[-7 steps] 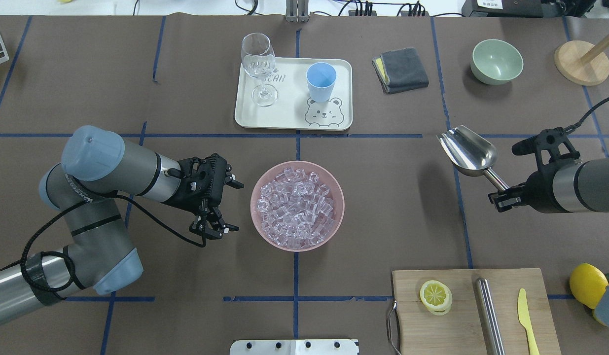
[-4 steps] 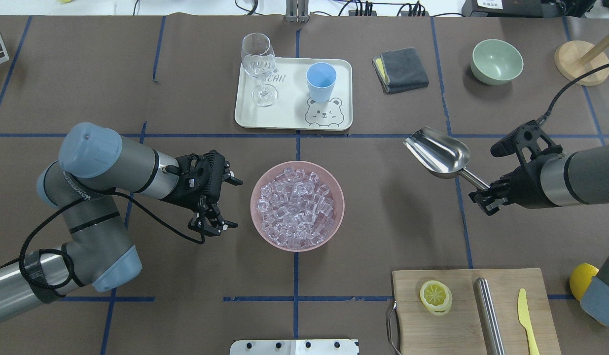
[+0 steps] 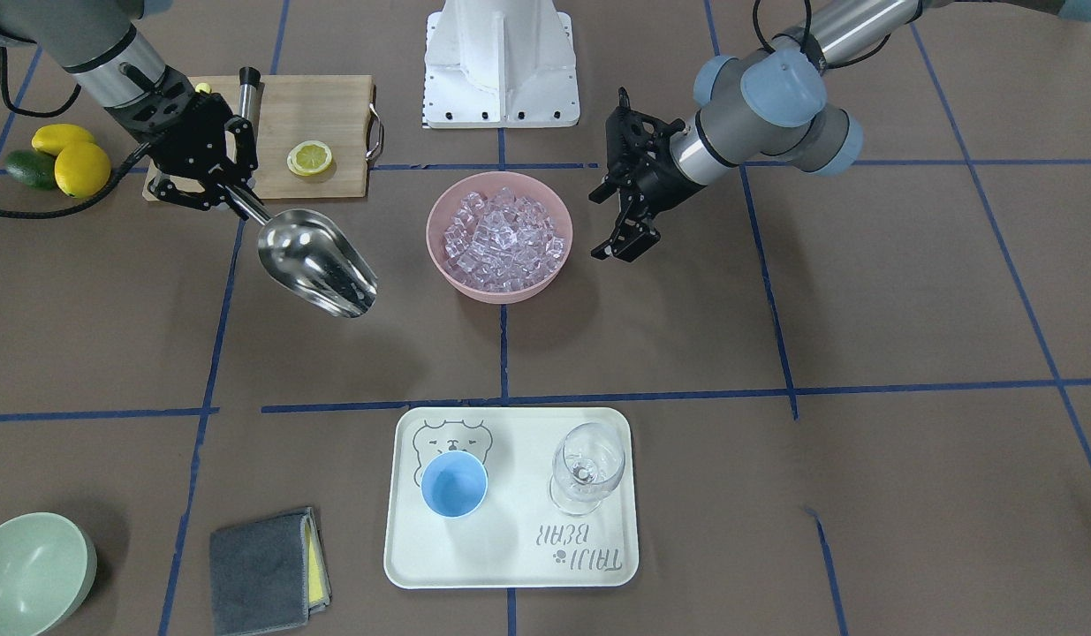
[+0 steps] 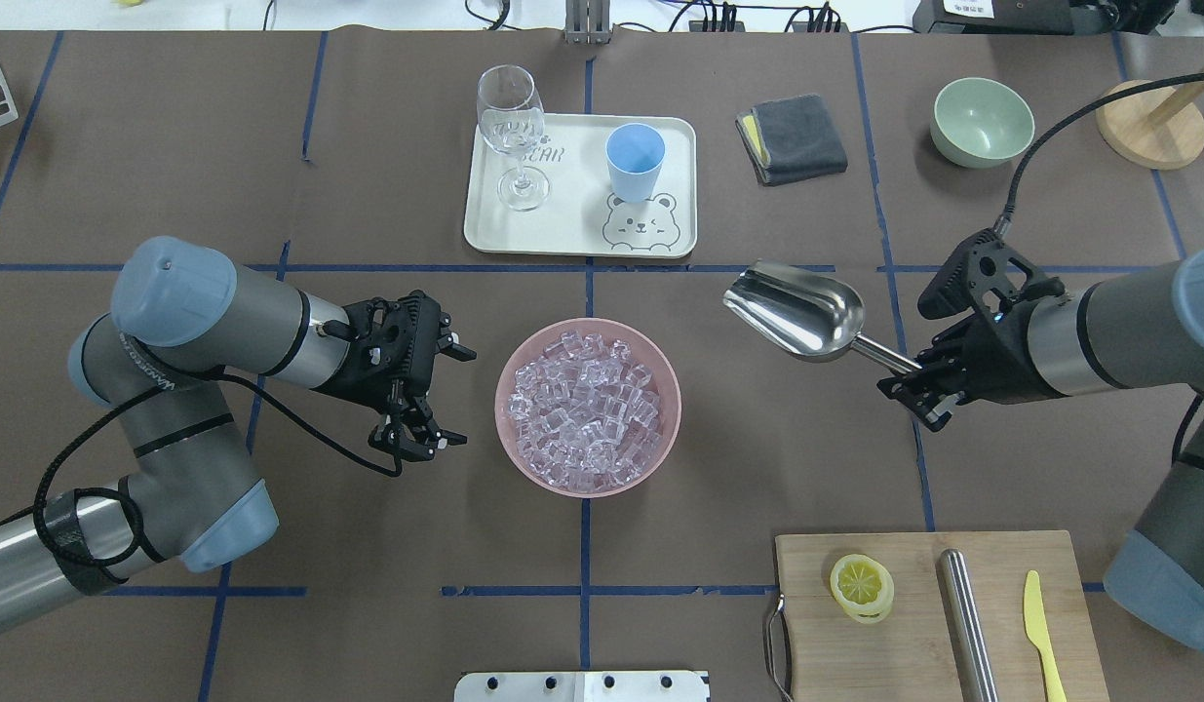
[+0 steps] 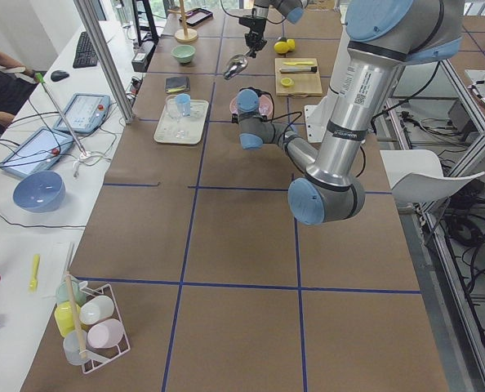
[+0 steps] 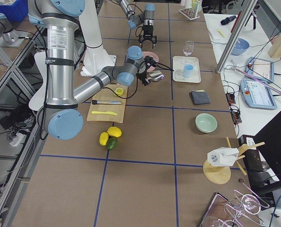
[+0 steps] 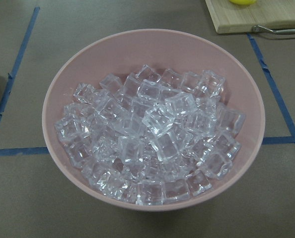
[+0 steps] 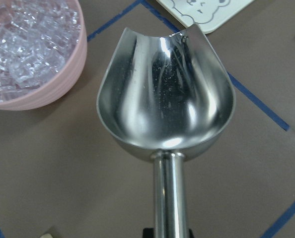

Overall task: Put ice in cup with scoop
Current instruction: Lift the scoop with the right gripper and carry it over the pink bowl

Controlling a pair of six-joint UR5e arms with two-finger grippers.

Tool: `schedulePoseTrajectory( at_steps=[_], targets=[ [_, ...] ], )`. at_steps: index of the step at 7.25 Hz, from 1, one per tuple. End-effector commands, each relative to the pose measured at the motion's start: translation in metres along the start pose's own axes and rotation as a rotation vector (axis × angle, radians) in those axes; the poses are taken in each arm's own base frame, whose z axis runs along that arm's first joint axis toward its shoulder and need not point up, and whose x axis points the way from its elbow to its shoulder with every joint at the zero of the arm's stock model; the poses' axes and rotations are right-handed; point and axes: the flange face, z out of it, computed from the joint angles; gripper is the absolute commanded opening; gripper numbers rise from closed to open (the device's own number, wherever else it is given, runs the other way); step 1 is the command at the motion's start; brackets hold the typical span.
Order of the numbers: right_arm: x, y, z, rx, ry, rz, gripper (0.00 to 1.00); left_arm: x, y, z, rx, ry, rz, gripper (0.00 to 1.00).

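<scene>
**A:** Front-facing camera first. The right gripper (image 3: 231,196) is clamped on the handle of the shiny stainless-steel scoop (image 3: 320,261), which is raised off the table.

**B:** And the target? The clear, glassy cubes of ice (image 3: 505,234) are heaped in the round pink bowl (image 3: 441,256). That sits apart from the scoop's lip, on the robot's left of it.

**A:** The left gripper (image 3: 611,177) hangs at the bowl's other side, fingers spread, holding nothing.

**B:** Overhead now. The scoop's long axis runs from the right gripper toward the table's centre, open end leading. The pink bowl lies past that open end and a little nearer the robot. I judge the coming move needs a swing left and a dip of the lip.

**A:** The small light-blue round cup (image 4: 636,161) stands on the cream rectangular tray (image 4: 572,234). It's beyond the bowl, well apart from both arms, with no ice in it.

**B:** The 2 side cameras show everything too small to add much. The scoop is up in the air near the bowl.

**A:** Left wrist view: only the pink bowl, full of cubes, dead ahead.

**B:** Right wrist view: 1 empty trough, mouth opening away from the camera. The bowl is off the lip's left and the tray's corner is just beyond. The right arm has the tool, so I'd expect it to do the digging.
</scene>
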Motion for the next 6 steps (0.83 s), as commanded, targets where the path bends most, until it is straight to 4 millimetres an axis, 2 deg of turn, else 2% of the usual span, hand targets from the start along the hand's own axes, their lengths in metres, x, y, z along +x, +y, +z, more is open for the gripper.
schedulePoseTrajectory(
  at_steps=[1, 2, 3, 4, 5, 6],
  targets=[
    [-0.027, -0.055, -0.003, 0.003, -0.010, -0.066, 0.00, -0.003, 0.001, -0.002, -0.001, -0.005, -0.002, 1.00],
    [-0.024, -0.076, -0.013, -0.021, 0.014, -0.136, 0.00, -0.004, 0.003, -0.004, -0.003, -0.009, -0.002, 1.00],
    [-0.039, -0.091, -0.019, -0.092, 0.039, -0.173, 0.00, -0.005, 0.004, -0.004, -0.005, -0.009, -0.005, 1.00],
    [-0.058, -0.104, -0.032, -0.166, 0.064, -0.251, 0.00, -0.005, 0.004, -0.004, -0.005, -0.010, -0.003, 1.00],
    [-0.091, -0.128, -0.039, -0.261, 0.091, -0.302, 0.00, -0.004, 0.005, -0.004, -0.006, -0.008, -0.006, 1.00],
    [-0.110, -0.139, -0.041, -0.336, 0.138, -0.337, 0.00, -0.004, 0.005, -0.004, -0.007, -0.010, -0.006, 1.00]
  ],
)
